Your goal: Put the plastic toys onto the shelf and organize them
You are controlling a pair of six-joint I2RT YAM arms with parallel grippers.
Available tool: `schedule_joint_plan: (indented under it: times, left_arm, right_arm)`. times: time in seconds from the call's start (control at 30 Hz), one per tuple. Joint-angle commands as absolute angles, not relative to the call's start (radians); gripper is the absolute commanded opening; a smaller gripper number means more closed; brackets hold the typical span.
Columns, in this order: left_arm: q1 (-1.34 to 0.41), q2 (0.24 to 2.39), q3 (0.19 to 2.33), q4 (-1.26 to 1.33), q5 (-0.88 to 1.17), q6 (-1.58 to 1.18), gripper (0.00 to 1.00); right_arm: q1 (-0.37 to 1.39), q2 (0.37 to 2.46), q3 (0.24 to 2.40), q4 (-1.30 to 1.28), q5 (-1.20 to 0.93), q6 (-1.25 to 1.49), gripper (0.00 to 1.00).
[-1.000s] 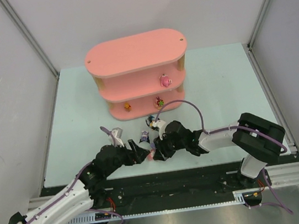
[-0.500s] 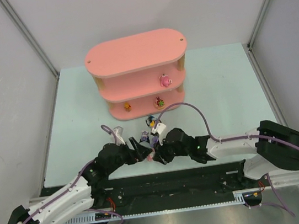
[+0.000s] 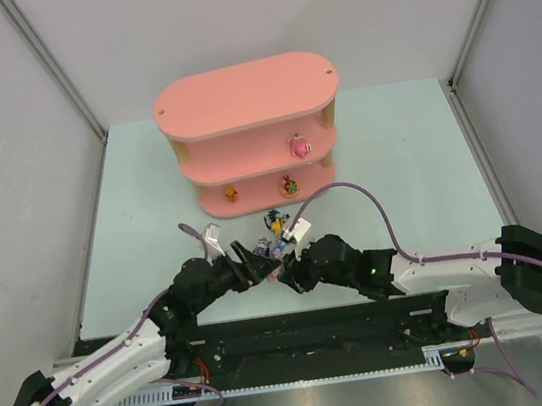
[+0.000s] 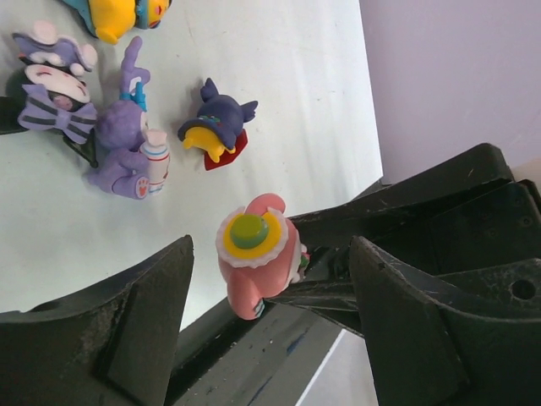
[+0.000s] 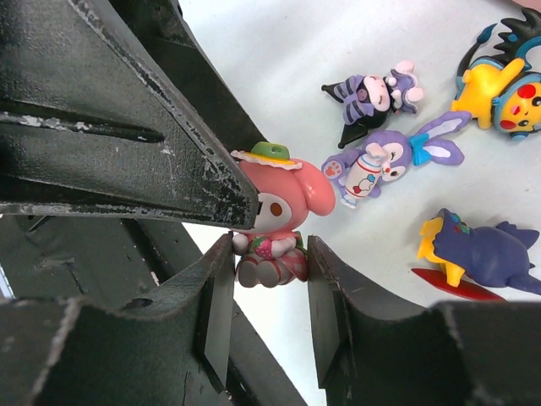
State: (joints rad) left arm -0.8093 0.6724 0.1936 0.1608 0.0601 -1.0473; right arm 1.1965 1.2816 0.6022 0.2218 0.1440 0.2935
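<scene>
The right claw [image 5: 270, 275] pinches the pink toy [image 5: 277, 203] low over the tabletop [image 4: 279, 85], near its front edge, between the open jaws of the left claw [image 4: 269, 266]; letting go early could drop it off the edge.

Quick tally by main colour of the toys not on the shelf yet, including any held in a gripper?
Pink: 1, the pink figure, held in the right gripper
Purple: 1, the purple rabbit
Black and purple: 1, the black-and-purple figure
Yellow: 1, the yellow figure
Dark blue: 1, the dark blue figure
Total: 5
</scene>
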Motion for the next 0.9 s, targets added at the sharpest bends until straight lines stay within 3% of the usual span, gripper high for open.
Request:
schedule_joint_plan:
  times: [0.0, 0.73, 0.87]
  left_arm:
    - [-0.813, 0.692, 0.223, 0.261, 0.098, -1.095, 0.77]
    - [-0.813, 0.724, 0.195, 0.348, 0.155, -1.101, 0.59]
    - [-0.813, 0.735, 0.196, 0.364, 0.164, -1.097, 0.5]
  right_arm:
    - [1.213, 1.246, 0.598, 0.25, 0.193, 0.282, 0.0]
    - [1.249, 1.177, 0.595, 0.287, 0.296, 0.322, 0.0]
    - [1.249, 1.18, 0.595, 0.298, 0.299, 0.325, 0.0]
